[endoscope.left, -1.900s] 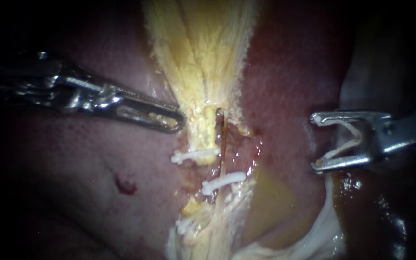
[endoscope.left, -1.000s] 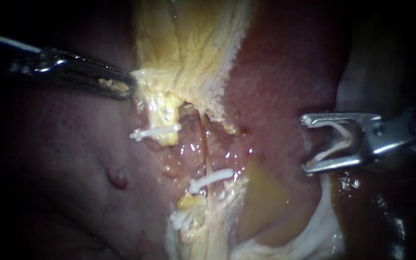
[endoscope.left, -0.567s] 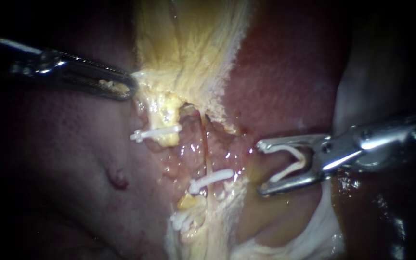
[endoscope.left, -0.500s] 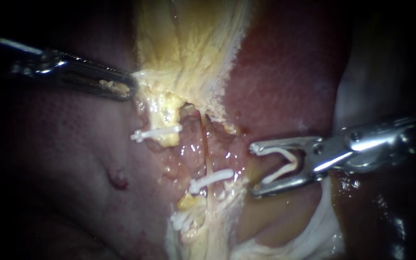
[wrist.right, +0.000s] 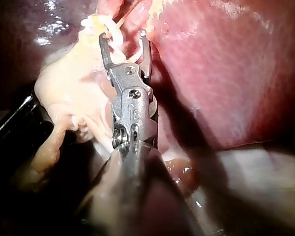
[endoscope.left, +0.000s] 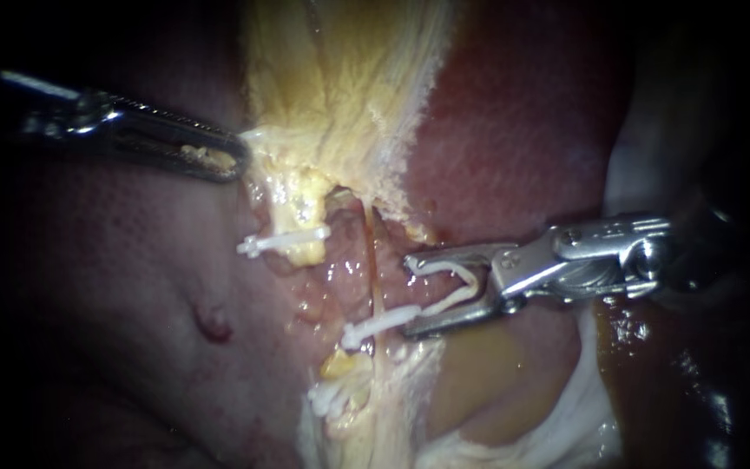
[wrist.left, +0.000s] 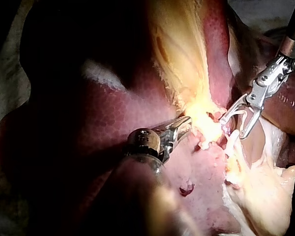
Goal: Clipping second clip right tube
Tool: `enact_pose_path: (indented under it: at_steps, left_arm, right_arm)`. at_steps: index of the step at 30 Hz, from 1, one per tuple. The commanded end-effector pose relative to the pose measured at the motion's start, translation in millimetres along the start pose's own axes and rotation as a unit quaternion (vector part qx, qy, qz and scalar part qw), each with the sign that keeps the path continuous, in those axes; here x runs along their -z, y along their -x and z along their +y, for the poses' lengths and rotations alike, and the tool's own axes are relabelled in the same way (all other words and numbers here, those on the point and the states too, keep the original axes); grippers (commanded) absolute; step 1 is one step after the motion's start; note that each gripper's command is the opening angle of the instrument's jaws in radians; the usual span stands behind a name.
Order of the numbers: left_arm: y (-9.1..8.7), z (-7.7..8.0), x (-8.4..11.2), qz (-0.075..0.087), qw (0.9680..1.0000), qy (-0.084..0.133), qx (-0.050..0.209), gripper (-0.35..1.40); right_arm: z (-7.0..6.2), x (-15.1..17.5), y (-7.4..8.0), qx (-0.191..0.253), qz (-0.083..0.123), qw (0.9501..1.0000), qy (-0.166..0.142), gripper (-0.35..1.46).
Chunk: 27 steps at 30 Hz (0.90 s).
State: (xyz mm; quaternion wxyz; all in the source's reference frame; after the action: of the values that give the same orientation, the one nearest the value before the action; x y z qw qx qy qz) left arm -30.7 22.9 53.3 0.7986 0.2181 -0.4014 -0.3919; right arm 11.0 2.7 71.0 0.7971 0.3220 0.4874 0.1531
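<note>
My left instrument (endoscope.left: 234, 161) is shut on the edge of the yellow tissue (endoscope.left: 340, 78) and holds it drawn to the left. The thin right tube (endoscope.left: 373, 274) runs down the middle with a white clip (endoscope.left: 382, 324) across its lower part. The thick yellow left tube (endoscope.left: 301, 204) bears another clip (endoscope.left: 281, 241). My right instrument (endoscope.left: 408, 295) comes in from the right, its jaws wide apart and carrying an open white clip (endoscope.left: 453, 282). Its tips lie just right of the tube, the lower jaw against the seated clip. The right wrist view shows the jaws (wrist.right: 123, 37) by the tube.
Dark red liver (endoscope.left: 514, 130) lies on both sides of the tubes. A third white clip (endoscope.left: 330, 399) sits low on the pale stalk. Whitish tissue (endoscope.left: 566, 426) and wet pooled fluid lie under my right instrument. In the left wrist view both instruments (wrist.left: 184, 125) (wrist.left: 238, 120) flank the tubes.
My left instrument first pulled the yellow tissue up and left, spreading the tubes. Then my right instrument travelled left with its clip, from well away to right beside the right tube.
</note>
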Motion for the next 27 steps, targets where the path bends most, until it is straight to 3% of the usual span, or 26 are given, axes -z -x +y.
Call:
enact_pose_path:
  at_steps: [1, 16, 27]
  left_arm:
    - [0.0, 0.0, 0.0, 0.000, 1.0000, 0.000, 0.000, -0.35]
    - [-0.1, 0.0, -0.2, 0.000, 1.0000, 0.001, 0.000, -0.35]
    - [-0.1, 0.0, -0.3, 0.000, 1.0000, 0.001, 0.000, -0.35]
  right_arm:
    - [0.2, -0.3, 0.0, 0.001, -0.001, 1.0000, -0.003, 0.49]
    - [0.6, -4.2, -0.2, -0.028, 0.025, 0.9979, -0.053, 0.49]
    - [0.0, -4.8, -0.7, -0.049, 0.056, 0.9924, -0.098, 0.49]
